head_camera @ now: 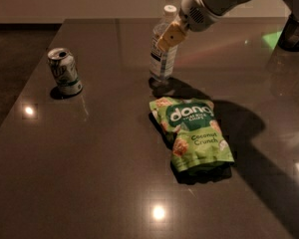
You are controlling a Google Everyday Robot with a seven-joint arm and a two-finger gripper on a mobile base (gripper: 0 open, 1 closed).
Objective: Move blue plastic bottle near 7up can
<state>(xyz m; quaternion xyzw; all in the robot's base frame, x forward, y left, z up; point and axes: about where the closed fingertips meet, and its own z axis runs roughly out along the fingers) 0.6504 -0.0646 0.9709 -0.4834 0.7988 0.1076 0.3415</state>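
The blue plastic bottle (162,59), clear with a white cap and a white-and-blue label, stands upright at the table's middle back. My gripper (169,35) comes in from the upper right and is shut around the bottle's upper body, with one yellowish finger (168,37) showing in front of it. The bottle's base is at or just above the tabletop; I cannot tell which. The 7up can (64,71), silver and green with a dented side, stands upright at the left, well apart from the bottle.
A green "dang" snack bag (192,131) lies flat in front of the bottle, right of centre. The dark glossy table (99,173) has its left edge just beyond the can. The arm's shadow falls across the right side. A dark object (294,34) stands at the far right.
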